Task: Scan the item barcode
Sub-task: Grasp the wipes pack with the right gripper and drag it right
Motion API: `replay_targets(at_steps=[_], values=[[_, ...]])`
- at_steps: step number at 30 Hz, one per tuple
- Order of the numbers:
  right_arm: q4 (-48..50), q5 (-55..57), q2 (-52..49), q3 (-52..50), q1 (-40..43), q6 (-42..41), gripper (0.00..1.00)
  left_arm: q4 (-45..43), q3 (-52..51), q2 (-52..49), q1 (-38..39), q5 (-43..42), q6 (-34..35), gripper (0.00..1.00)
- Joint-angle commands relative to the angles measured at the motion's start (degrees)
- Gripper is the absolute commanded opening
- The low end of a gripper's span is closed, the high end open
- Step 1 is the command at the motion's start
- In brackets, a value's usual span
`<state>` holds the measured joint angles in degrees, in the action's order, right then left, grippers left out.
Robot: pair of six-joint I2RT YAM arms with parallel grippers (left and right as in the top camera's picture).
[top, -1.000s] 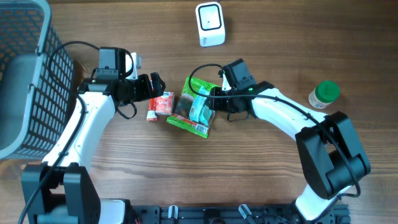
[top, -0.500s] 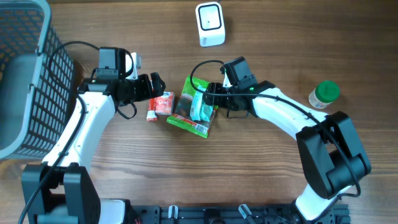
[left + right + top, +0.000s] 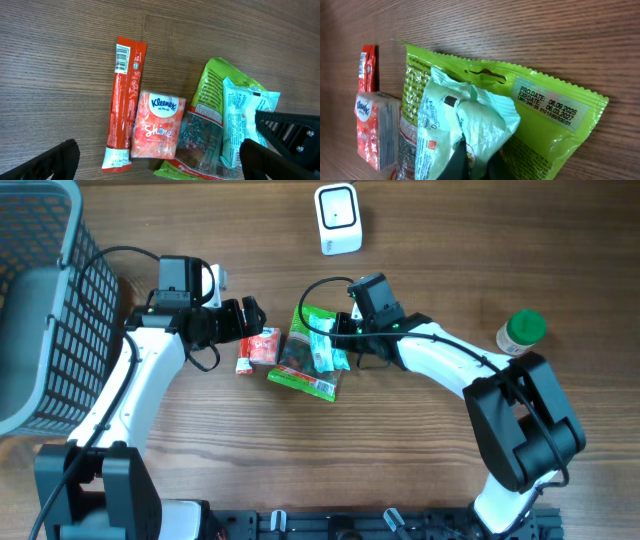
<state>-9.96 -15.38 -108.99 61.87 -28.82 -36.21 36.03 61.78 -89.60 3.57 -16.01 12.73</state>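
Two arms reach over the bench (image 3: 420, 460). Your right fingers (image 3: 336, 335) are pinched shut on the mint packet (image 3: 470, 115), which lies atop the green bag (image 3: 555, 120), well short of the white scanner (image 3: 337, 218). Your left fingers (image 3: 56, 162) hang fully spread, holding nothing. Grasping looks done; next, lift and turn the barcode to the scanner. Half a second ago, the right fingers stood apart.
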Motion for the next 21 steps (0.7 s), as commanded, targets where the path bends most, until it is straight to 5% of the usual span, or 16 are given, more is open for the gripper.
replay_targets(at_steps=[1, 11, 21], values=[[-1.38, -2.78, 0.22, -0.33, 1.25, 6.27, 0.04, -0.20, 0.81, 0.61, -0.48, -0.48, -0.11, 1.00], [-14.62, -2.64, 16.83, -0.33, 12.70, 10.86, 0.04, -0.20, 0.81, 0.61, -0.48, -0.48, -0.11, 1.00], [-18.75, -0.81, 14.27, -5.40, 20.06, 19.74, 0.04, -0.20, 0.81, 0.61, -0.48, -0.48, -0.11, 1.00]])
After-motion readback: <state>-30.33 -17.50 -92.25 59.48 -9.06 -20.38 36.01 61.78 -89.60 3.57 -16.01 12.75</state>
